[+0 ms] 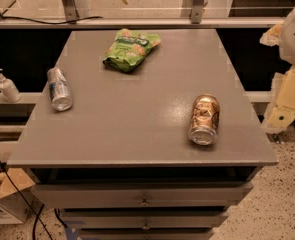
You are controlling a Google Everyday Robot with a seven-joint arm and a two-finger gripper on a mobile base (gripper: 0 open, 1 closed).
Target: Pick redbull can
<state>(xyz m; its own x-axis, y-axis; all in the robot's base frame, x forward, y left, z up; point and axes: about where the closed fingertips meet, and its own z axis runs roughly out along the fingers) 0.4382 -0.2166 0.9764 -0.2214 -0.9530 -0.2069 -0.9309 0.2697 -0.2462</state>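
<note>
The redbull can (59, 88) is slim and silver with blue patches. It lies on its side near the left edge of the grey table top (137, 114). My gripper (287, 101) and the pale arm parts hang beyond the table's right edge, far from the redbull can and above floor level. A wider gold-brown patterned can (204, 119) lies on its side at the right front of the table, between the gripper and the redbull can.
A green snack bag (132, 48) lies at the back middle of the table. A white pump bottle (6, 86) stands on a ledge left of the table. Drawers (144, 196) sit under the top. Cables trail at the lower left.
</note>
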